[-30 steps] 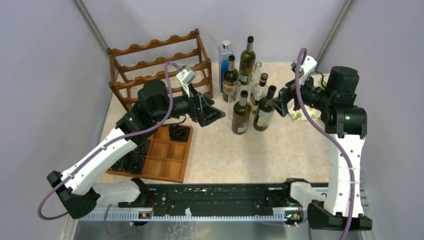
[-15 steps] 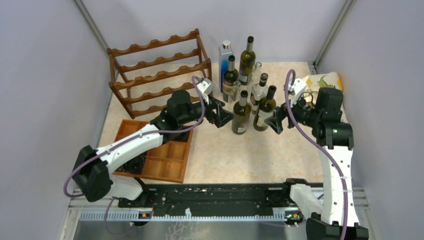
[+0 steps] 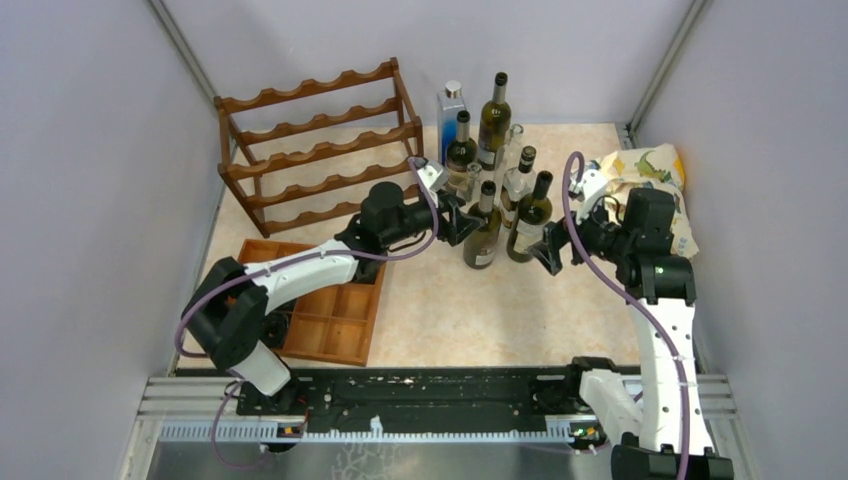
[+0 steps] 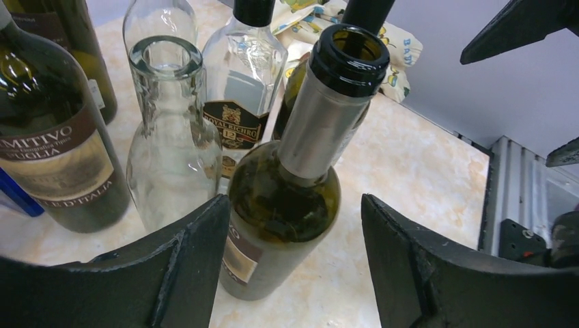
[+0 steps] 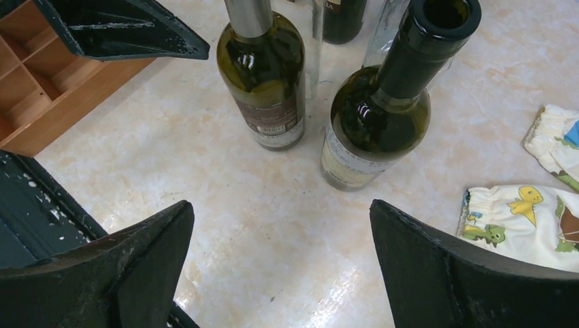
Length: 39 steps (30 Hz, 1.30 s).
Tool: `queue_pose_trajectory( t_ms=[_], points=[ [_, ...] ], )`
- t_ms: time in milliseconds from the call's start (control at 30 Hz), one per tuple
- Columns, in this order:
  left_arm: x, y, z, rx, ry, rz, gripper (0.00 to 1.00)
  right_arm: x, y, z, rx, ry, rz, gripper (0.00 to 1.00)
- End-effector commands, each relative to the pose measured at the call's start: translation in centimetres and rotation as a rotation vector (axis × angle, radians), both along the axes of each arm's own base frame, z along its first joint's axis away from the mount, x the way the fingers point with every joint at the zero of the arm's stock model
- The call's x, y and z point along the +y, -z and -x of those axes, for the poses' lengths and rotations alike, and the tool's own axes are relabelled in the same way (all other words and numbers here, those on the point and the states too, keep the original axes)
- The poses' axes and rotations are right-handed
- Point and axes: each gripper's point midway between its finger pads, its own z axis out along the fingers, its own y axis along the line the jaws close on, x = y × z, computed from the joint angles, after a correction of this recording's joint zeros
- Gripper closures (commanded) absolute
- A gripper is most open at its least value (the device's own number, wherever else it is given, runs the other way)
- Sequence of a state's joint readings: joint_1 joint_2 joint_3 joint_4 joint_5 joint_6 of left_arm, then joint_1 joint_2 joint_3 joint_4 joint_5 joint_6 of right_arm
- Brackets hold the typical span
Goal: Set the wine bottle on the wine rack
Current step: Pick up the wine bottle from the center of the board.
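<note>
**Fig. Top view with both wrist views.** My left tool [image 3: 468, 222] stands open, one finger on each side of the wine bottle [image 3: 482, 228]. This is the silver-necked bottle, upright on the bench [image 3: 470, 310]. The wrist view shows clear space at one finger [image 4: 410, 266]. At the other I cannot tell whether it touches the glass. My right tool [image 3: 548, 252] is spread wide and holds nothing. It faces a dark-necked bottle [image 3: 530, 222] just beside the first. The wine rack [image 3: 320, 150] stands at the far left of the bench, apart from the wine bottle.
</note>
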<state>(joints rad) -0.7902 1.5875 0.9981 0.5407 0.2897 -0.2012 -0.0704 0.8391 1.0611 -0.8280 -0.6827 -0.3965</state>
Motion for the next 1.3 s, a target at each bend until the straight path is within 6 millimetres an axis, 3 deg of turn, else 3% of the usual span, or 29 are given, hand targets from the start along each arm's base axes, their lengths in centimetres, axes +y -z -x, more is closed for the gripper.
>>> queue_pose_trajectory(
  t_ms=[0, 667, 800, 1000, 1267],
  points=[
    [-1.5, -2.8, -0.9, -0.125, 0.010, 0.048, 0.26, 0.1, -1.2, -1.2, -0.067, -0.003, -0.019, 0.02],
    [-5.5, -3.3, -0.9, -0.215, 0.071, 0.043, 0.42, 0.1, -0.8, -1.2, -0.087, -0.002, -0.032, 0.02],
    [-6.0, -3.1, -0.2, -0.234, 0.102, 0.042, 0.56, 0.1, -0.7, -1.1, -0.083, -0.007, -0.024, 0.02],
    [-6.0, -3.5, 0.4, -0.268, 0.120, 0.036, 1.00, 0.1, -0.4, -1.0, -0.078, -0.006, -0.025, 0.02],
    [-3.6, -5.7, 3.8, -0.362, 0.205, -0.013, 1.00, 1.2, -0.6, 0.2, -0.072, -0.086, -0.048, 0.02]
  ],
)
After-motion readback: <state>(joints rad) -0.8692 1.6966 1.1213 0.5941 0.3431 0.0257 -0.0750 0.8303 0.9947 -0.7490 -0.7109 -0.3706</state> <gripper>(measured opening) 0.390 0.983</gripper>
